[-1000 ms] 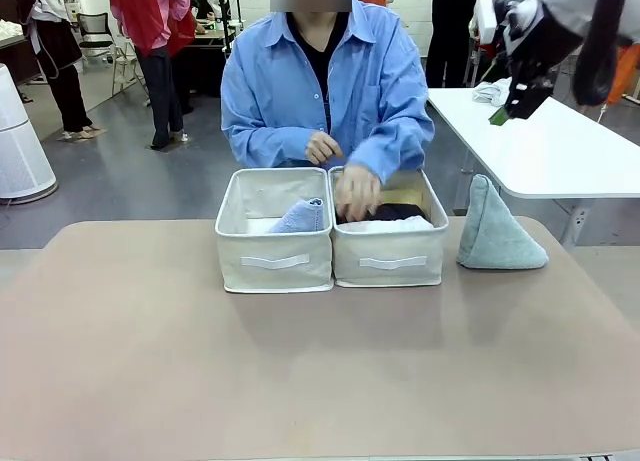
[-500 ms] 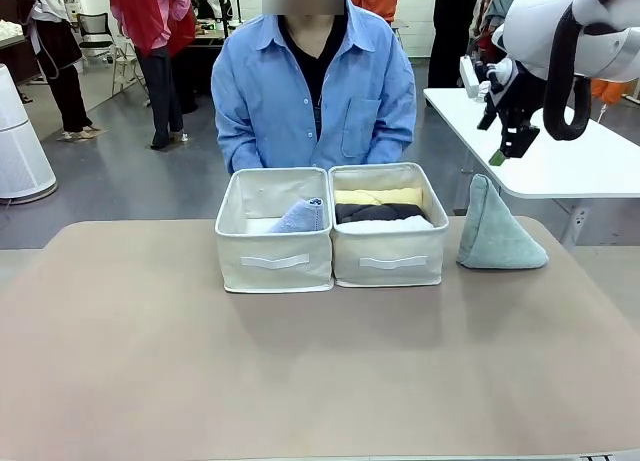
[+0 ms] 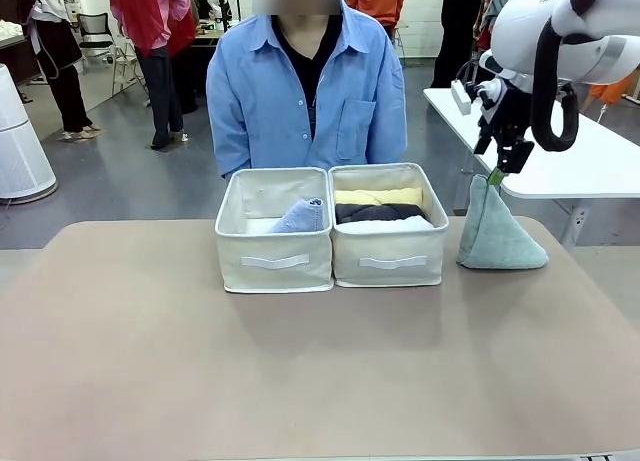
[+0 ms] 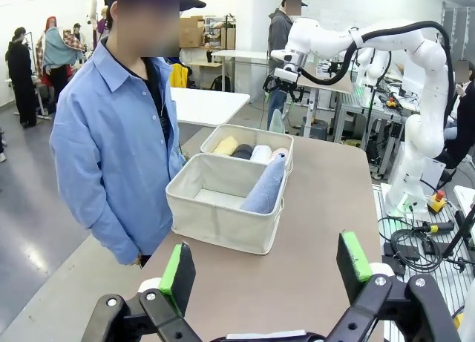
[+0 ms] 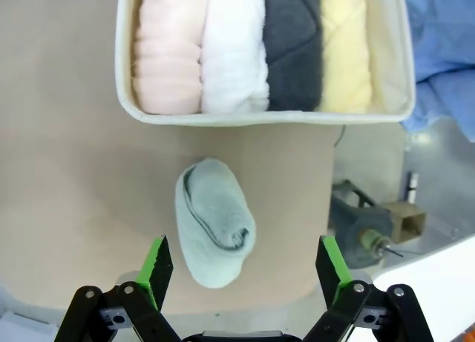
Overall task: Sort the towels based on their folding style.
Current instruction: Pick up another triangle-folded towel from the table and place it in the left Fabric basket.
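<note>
While four rolls (image 5: 234, 49) and the blue cone (image 3: 300, 217) lay boxed, our right claw (image 5: 243, 259) hung open and empty over the unsorted grey-green cone (image 5: 214, 223).

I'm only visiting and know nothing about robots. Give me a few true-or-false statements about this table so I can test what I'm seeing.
1. The right box holds four rolled towels. True.
2. The pale green cone towel lies inside a box. False: it stands on the table, beside the right box.
3. The right gripper is clamped on that cone towel. False: it hangs above it, fingers apart.
4. A light blue cone towel sits in the left box. True.
5. The left gripper holds a towel. False: it is open and empty.
</note>
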`<state>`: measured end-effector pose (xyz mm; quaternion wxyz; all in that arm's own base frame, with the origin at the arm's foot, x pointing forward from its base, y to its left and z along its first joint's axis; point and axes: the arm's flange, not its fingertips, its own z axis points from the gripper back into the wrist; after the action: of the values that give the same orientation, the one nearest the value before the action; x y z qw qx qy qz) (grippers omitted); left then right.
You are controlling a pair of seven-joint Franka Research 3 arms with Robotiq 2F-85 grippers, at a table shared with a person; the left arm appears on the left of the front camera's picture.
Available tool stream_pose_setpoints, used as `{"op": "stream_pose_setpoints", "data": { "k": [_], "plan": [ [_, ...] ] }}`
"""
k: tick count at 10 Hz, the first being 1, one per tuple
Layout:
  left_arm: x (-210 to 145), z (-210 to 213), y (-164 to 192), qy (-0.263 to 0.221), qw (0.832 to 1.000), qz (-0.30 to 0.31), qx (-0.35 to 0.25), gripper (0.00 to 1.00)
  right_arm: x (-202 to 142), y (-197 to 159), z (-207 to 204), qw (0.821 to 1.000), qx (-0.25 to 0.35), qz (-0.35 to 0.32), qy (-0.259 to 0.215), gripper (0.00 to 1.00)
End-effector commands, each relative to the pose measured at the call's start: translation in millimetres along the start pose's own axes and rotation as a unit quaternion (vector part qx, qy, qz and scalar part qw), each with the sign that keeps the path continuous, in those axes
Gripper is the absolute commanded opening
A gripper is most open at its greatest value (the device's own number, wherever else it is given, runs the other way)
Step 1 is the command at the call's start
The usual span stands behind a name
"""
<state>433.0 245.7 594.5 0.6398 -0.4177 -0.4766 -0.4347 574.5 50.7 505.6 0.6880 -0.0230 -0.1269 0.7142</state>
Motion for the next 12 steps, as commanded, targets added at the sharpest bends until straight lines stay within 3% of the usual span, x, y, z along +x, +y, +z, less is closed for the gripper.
{"op": "stream_pose_setpoints", "data": {
  "k": [1, 11, 12],
  "plan": [
    [0.7, 0.7, -2.5, -0.003, 1.0, -0.003, -0.001, 1.0, 1.7, -9.3, -11.9, 0.999, 0.025, -0.013, 0.019, 1.0],
    [0.7, 0.7, -2.5, -0.003, 1.0, -0.003, -0.001, 1.0, -5.6, -8.0, -43.6, 0.998, 0.057, -0.023, 0.026, 1.0],
    [0.7, 0.7, -2.5, -0.003, 1.0, -0.003, -0.001, 1.0, -6.2, -7.8, -44.0, 0.998, 0.058, -0.018, 0.029, 0.4]
  ]
}}
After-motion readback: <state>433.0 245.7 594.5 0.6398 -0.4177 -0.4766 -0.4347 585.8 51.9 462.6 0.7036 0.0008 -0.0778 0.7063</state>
